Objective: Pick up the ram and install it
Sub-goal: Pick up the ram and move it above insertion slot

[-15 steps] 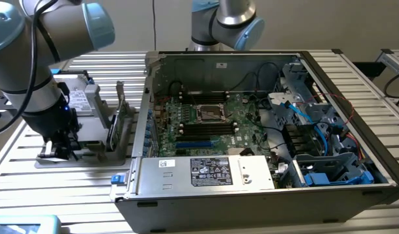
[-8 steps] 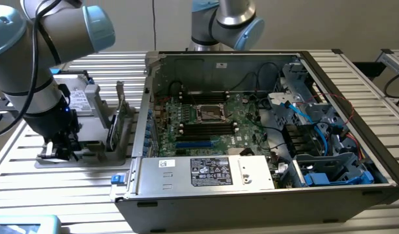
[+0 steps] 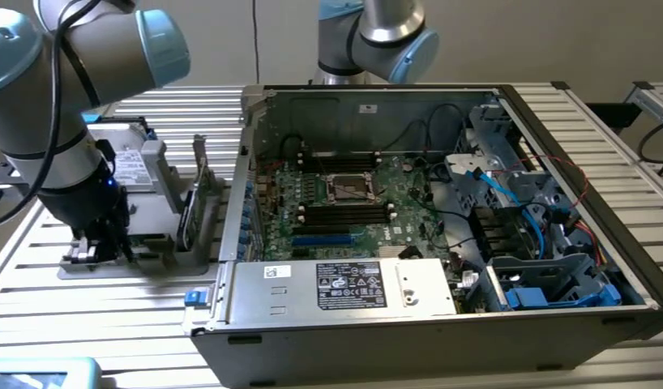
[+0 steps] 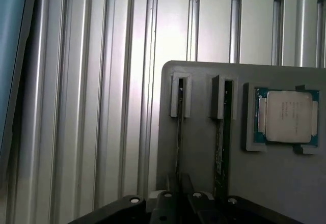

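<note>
Hand [image 4: 178, 184] pinches slotted ram [image 4: 179, 137] (grey holder [image 4: 198, 152]).

The silver-grey, round-tubed robot arm [image 3: 50, 154] has bulky joints closed by pale blue round caps [image 3: 164, 44], and the same grey and blue show on the joint at the back [image 3: 386, 36]. A thin black cable [image 3: 57, 89] runs along the outside to a black wrist section [image 3: 88, 203], where a small blue light [image 3: 113, 180] glows. The matt black pincer [image 4: 178, 183] has an angular housing set with small shiny screw heads [image 4: 134, 200].
</note>
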Action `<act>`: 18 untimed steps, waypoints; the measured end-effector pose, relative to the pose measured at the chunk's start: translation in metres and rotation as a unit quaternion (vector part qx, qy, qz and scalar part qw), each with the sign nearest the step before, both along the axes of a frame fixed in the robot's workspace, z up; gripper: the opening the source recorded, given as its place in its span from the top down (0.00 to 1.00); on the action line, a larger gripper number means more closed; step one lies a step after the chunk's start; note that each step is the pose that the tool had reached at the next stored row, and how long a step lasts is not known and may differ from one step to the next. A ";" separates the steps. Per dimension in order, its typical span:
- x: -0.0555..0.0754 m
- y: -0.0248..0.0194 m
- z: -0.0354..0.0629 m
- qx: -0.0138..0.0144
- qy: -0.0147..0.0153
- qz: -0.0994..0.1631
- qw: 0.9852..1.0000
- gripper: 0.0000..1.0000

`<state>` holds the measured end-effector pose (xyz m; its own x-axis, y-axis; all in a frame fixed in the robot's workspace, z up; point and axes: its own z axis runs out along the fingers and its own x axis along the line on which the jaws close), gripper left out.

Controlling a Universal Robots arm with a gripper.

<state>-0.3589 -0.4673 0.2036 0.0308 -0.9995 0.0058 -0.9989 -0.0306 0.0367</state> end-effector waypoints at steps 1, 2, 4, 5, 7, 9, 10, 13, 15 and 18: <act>0.000 0.0000 0.0045 0.000 0.000 0.000 1.000 0.87; 0.000 0.0000 0.0089 0.000 0.000 0.000 1.000 0.87; 0.000 0.0000 0.0181 0.000 0.000 0.000 1.000 0.87; 0.000 0.0000 0.0227 0.000 0.000 0.000 1.000 0.87; -0.001 0.0000 0.0317 0.000 0.000 0.000 1.000 0.87; -0.001 -0.0001 0.0410 0.000 0.000 0.000 1.000 0.87; -0.001 -0.0001 0.0455 0.000 0.000 0.000 1.000 0.87; -0.001 -0.0004 0.0590 0.000 0.000 0.000 1.000 0.87; 0.000 -0.0010 0.0684 0.000 0.000 0.000 1.000 0.87; 0.004 -0.0028 0.0819 0.000 0.000 0.000 1.000 0.87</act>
<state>-0.3553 -0.4701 0.2854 0.0309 -0.9995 0.0058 -0.9989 -0.0306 0.0368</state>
